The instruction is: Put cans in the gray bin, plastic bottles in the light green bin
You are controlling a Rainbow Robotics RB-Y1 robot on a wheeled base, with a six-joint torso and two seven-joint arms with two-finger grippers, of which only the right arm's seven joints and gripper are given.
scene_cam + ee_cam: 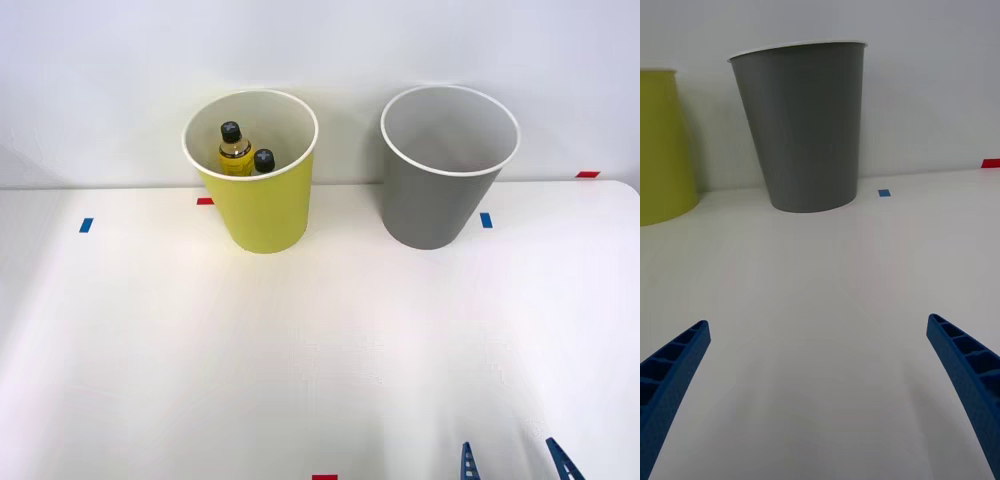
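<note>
The light green bin [258, 205] stands at the back left of the white table, and two plastic bottles [236, 150] with black caps rest inside it, one with a yellow label. To its right stands the gray bin [440, 195], whose inside looks bare from the front view. No cans are in sight. My right gripper [515, 462] is at the table's near edge on the right, open, with nothing between its blue fingers [670, 375]. In the wrist view the gray bin [805, 127] is straight ahead and the light green bin [662, 150] sits at the edge.
Small blue tape marks [86, 225] and red tape marks [588, 174] lie on the white table [300, 350]. A plain wall rises just behind the bins. A wide stretch of table lies between the gripper and the bins.
</note>
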